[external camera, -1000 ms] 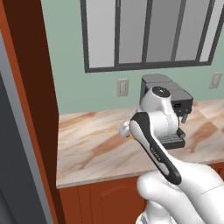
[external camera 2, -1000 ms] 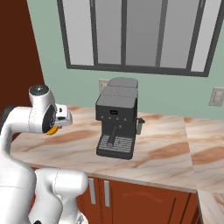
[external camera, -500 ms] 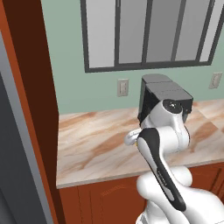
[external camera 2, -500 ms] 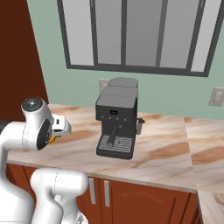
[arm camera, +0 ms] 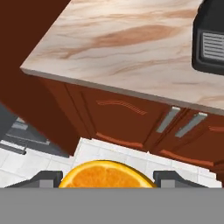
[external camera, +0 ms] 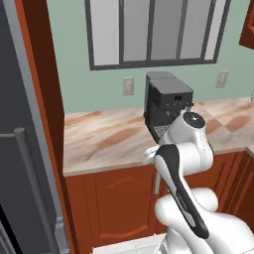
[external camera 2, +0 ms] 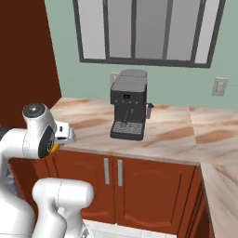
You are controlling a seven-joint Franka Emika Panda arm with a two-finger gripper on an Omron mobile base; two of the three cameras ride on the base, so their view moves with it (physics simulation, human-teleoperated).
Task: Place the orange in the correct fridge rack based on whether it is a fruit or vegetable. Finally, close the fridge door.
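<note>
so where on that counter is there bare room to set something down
The counter is bare left of the coffee machine, up to the cabinet side panel, and bare to the machine's right toward the corner. The machine fills the middle. The gripper, jaws shut on the orange, hangs off the counter's front edge.

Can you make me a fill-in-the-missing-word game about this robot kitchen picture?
1. The tool is holding an ____.
2. The black coffee machine stands on the ____.
3. Above the coffee machine, on the green wall, is a ____.
4. The cabinet doors under the counter are ____.

Missing words: orange; counter; window; shut
</note>
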